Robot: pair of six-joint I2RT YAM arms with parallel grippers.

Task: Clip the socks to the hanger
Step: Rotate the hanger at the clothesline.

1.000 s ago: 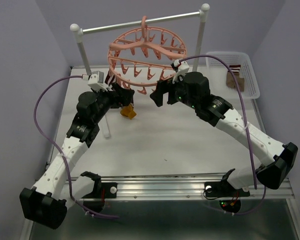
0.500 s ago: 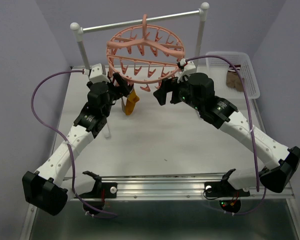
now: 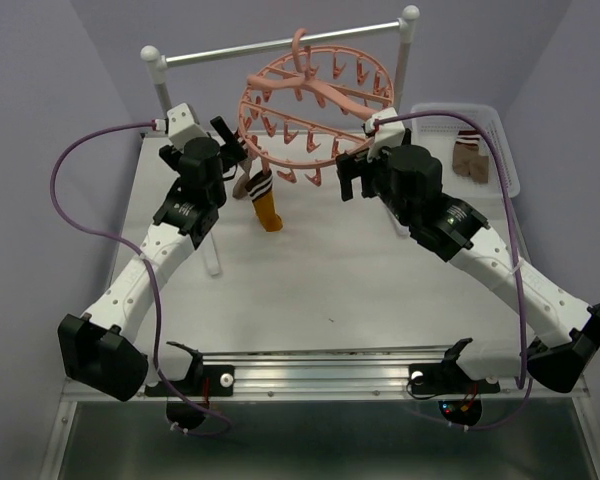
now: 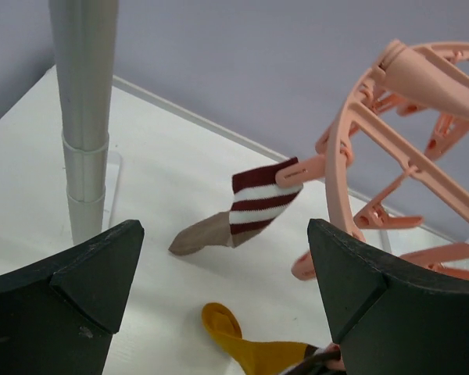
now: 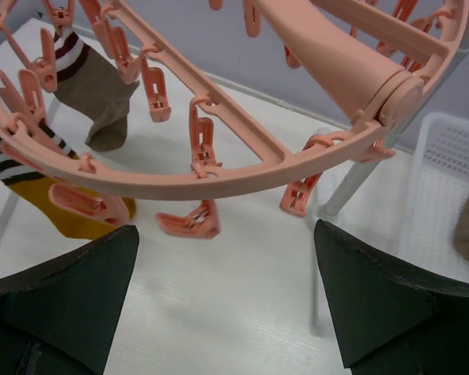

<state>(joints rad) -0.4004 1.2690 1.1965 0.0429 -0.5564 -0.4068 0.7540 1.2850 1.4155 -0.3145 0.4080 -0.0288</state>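
Note:
The salmon-pink hanger [image 3: 315,100] hangs by its hook from the metal rail. Two socks dangle from clips on its left rim: a brown one with a maroon-and-white cuff [image 4: 246,209] [image 5: 94,92] and a mustard-orange one [image 3: 268,208] [image 4: 246,344] [image 5: 43,205]. My left gripper [image 3: 232,150] [image 4: 223,258] is open beside the ring's left edge, facing both socks and holding nothing. On the ring's right side, below its rim [image 5: 219,173], my right gripper [image 3: 348,176] [image 5: 225,258] is open and empty.
The rail stand's white posts [image 3: 163,95] [image 3: 404,70] flank the hanger; the left post [image 4: 82,117] is close to my left fingers. A white basket [image 3: 500,150] at the right back holds more socks [image 3: 470,160]. Empty clips [image 5: 189,225] dangle above the white table.
The hanger has slid right along the rail and swung. The mustard sock still hangs from the ring. Both arms have moved up and back, grippers still open.

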